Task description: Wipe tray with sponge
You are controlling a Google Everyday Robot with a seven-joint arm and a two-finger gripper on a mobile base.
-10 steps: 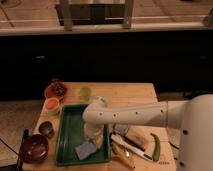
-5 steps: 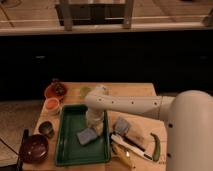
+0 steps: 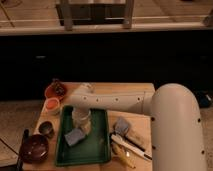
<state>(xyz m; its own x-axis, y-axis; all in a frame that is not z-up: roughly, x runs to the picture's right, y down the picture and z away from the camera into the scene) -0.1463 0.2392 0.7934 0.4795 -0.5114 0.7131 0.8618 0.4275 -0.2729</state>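
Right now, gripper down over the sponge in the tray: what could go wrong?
1. The gripper hangs over the sponge in the tray, on the side nearest the small cup; a stroke that way might push the sponge over the rim.
2. The tray seems to lie loose on the table; pressing down could slide it into the dark bowl.

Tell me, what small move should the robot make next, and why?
Probably drag the sponge along the tray toward its near end. The gripper hangs over the tray, right at the sponge, and a wide stretch of bare green floor lies nearer the camera.
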